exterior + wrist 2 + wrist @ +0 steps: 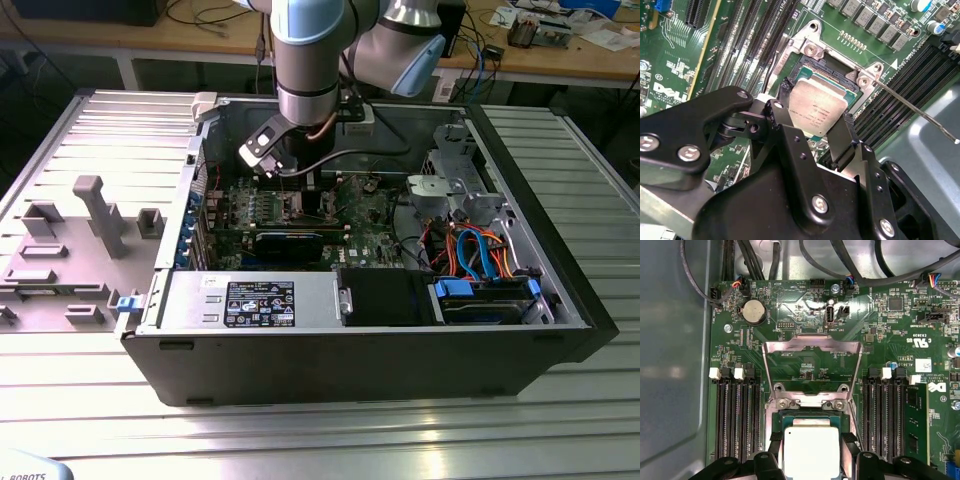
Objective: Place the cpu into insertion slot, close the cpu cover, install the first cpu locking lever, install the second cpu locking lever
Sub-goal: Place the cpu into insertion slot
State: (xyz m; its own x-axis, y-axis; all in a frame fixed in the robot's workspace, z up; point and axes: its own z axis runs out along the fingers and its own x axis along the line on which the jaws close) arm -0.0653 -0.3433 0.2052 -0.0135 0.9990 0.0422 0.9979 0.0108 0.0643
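My gripper (812,442) is shut on the cpu (812,452), a silvery square chip pinched at two opposite edges by black fingers (840,137). The chip hangs just over the insertion slot (832,75), whose dark centre and metal rim show beyond it on the green motherboard. The cpu cover (812,346) stands flipped open on its hinge at the slot's far edge. A thin metal locking lever (912,109) sticks out away from the slot's corner. In the exterior view, the gripper (290,168) reaches down into the open computer case.
Long black memory slots (737,415) flank the socket on both sides. A coin battery (754,311) and cable plugs lie beyond the cover. The case holds a power supply (250,300), a drive cage (450,190) and blue cables. A grey fixture (90,215) stands on the table outside.
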